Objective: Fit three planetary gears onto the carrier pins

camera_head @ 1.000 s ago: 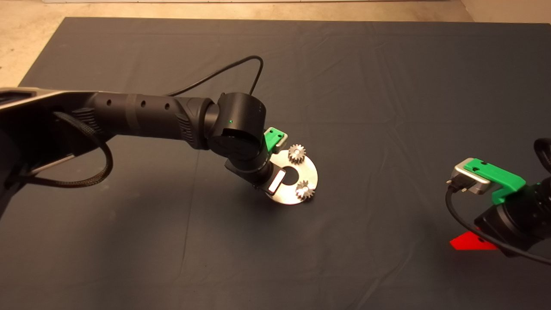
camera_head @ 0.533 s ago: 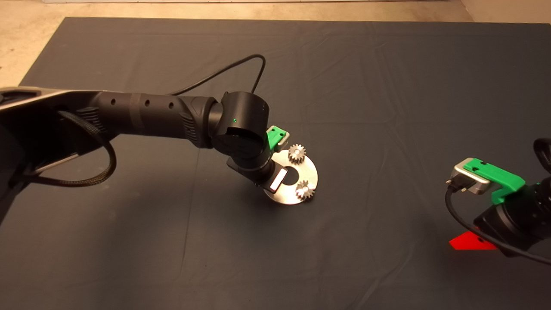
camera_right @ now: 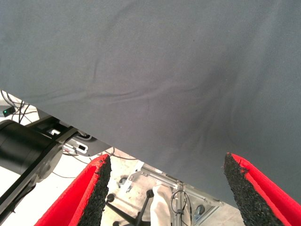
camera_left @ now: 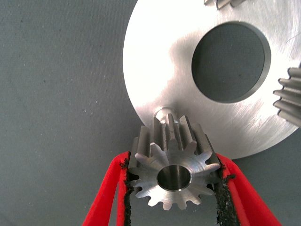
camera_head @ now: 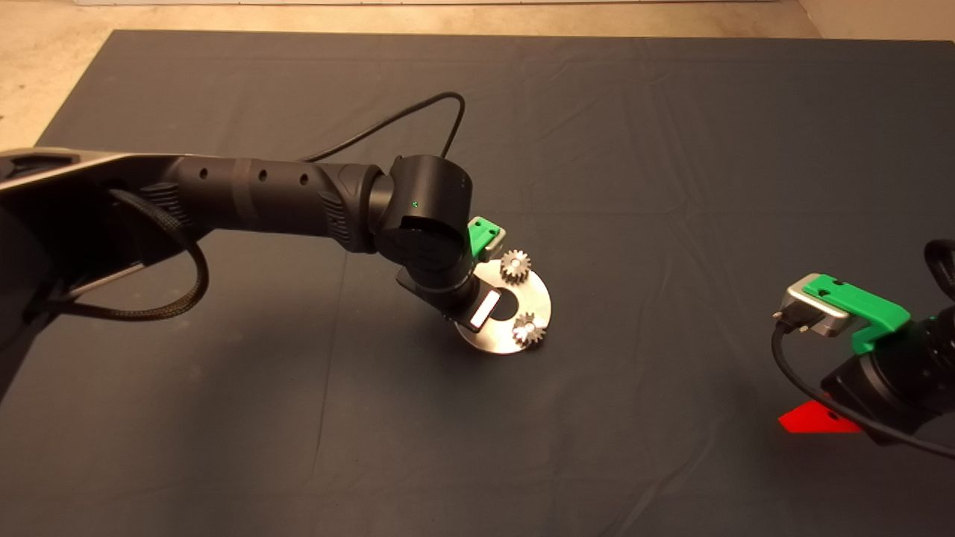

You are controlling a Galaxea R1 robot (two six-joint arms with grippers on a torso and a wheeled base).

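Left gripper (camera_left: 174, 188): clamped on a planetary gear (camera_left: 173, 162), just beside a bare carrier pin (camera_left: 164, 114) at the disc (camera_head: 533, 298) rim.
Seated gears: two on the disc (camera_head: 515, 266) (camera_head: 528, 329).
Surface: dark mat (camera_head: 642, 186) on the worktop; beige floor (camera_head: 45, 60) beyond.
Right gripper (camera_right: 167, 188): fingers apart, parked at the mat's lower right edge.

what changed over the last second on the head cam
The left arm crept to the picture's right, carrying the left pincer, shut on the third gear, over the disc's near-left edge and bare pin. Unchanged: two seated gears, the disc, and the parked right pincer.
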